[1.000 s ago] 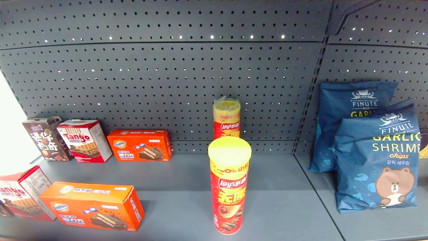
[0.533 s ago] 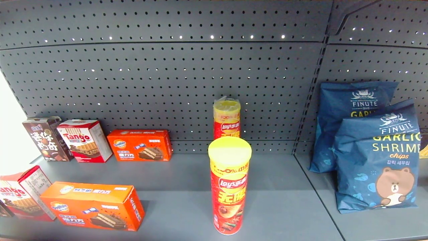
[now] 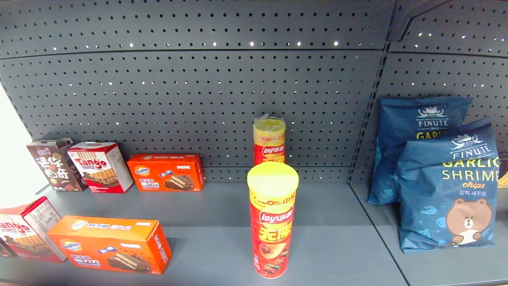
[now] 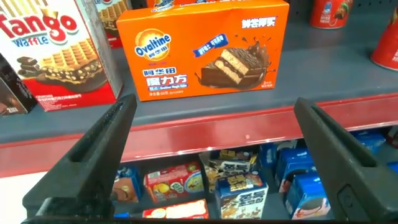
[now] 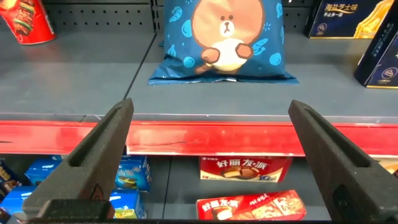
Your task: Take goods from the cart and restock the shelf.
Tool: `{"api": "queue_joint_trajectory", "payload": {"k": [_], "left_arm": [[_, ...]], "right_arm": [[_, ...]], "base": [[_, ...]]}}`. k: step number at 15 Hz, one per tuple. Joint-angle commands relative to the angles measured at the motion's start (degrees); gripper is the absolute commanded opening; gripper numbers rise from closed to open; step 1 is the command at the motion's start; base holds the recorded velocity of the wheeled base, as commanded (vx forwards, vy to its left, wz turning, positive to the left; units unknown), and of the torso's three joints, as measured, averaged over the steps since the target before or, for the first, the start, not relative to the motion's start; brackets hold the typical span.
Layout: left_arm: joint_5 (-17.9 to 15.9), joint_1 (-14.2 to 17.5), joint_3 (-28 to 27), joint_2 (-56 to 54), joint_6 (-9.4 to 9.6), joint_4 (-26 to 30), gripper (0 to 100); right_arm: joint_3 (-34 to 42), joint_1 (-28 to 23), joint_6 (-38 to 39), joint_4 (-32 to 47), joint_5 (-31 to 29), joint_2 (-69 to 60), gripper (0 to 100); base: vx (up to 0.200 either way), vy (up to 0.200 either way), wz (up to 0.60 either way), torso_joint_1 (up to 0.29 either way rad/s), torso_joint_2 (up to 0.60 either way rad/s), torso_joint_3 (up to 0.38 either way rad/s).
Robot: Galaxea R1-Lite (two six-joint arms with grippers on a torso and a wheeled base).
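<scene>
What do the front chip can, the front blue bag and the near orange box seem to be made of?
The front chip can: probably a cardboard tube with a glossy printed wrap, going by its straight wall; its yellow lid looks like plastic.
The front blue bag: thin plastic film, fairly matte, creased and puffed.
The near orange box: printed cardboard, slightly glossy, with sharp folded edges.

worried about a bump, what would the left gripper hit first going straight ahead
Most likely the shelf's red front edge, just below the orange box: the open left gripper is lined up on that strip. Depth is unclear, so it might instead pass under it.
</scene>
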Motion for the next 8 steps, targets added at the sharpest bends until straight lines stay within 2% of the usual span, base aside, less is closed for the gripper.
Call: {"api": "queue_joint_trajectory", "payload": {"k": [1,2,3,5,8], "left_arm": [[0.7,0.0,0.0,0.0,-0.69,0.0,100],[0.6,0.0,0.0,0.0,-0.51,0.0,100],[0.5,0.0,0.0,0.0,-0.16,0.0,100],[0.7,0.0,0.0,0.0,-0.69,0.0,100],[0.6,0.0,0.0,0.0,-0.51,0.0,100]], "right_arm": [[0.0,0.0,0.0,0.0,0.1,0.1,100],[0.0,0.0,0.0,0.0,0.1,0.1,100],[0.0,0.0,0.0,0.0,0.1,0.1,100],[0.0,0.0,0.0,0.0,0.1,0.1,100],[0.0,0.0,0.0,0.0,0.1,0.1,100]], "base": [[0.000,0.000,0.00,0.000,0.00,0.000],[0.000,0.000,0.00,0.000,0.00,0.000],[0.000,0.200,0.00,0.002,0.01,0.002],[0.000,0.200,0.00,0.002,0.00,0.005],[0.000,0.000,0.00,0.000,0.00,0.000]]}}
